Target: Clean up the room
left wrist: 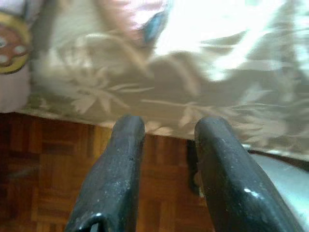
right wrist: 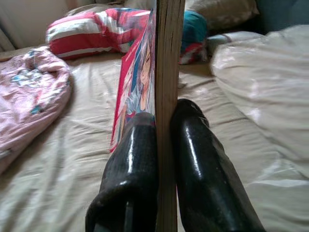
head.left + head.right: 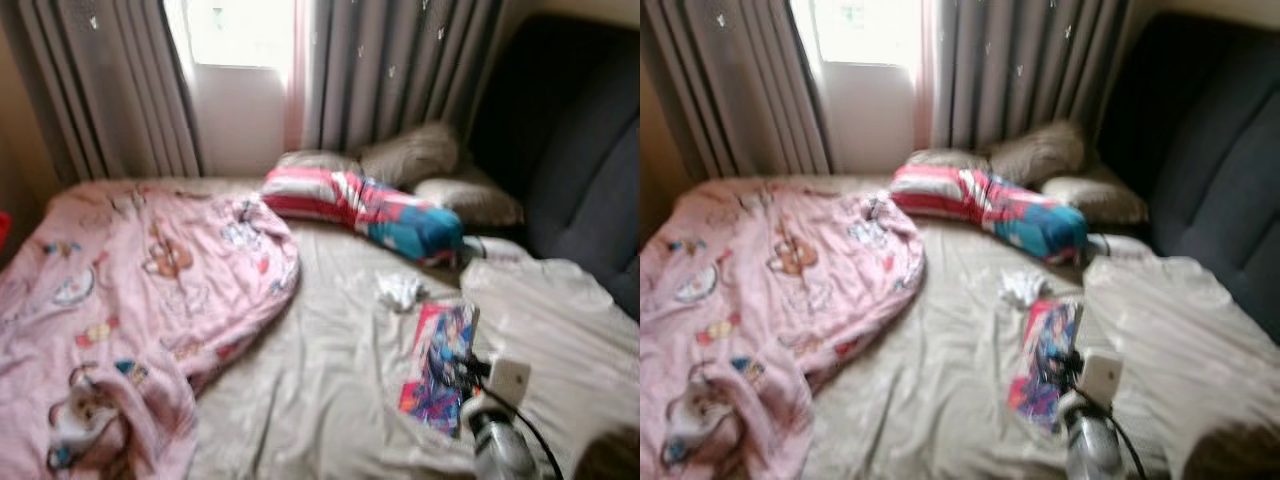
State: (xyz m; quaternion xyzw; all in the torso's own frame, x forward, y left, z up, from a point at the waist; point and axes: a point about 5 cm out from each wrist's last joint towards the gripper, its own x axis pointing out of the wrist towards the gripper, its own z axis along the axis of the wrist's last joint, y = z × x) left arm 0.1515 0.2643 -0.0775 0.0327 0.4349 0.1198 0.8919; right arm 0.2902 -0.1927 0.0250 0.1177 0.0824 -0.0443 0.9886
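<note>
Book in hand, bed not yet tidy.
Your right gripper [image 2: 164, 145] clamps the book [image 2: 166, 53]; left gripper [image 1: 166, 145] hangs released; blanket [image 3: 130, 290], tissue [image 3: 400, 290] remain on the bed [image 3: 300, 380].

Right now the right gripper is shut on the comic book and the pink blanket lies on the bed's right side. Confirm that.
Wrong on one count: the pink blanket lies on the bed's left side, as the left eye view shows. The right gripper is shut on the comic book.
</note>
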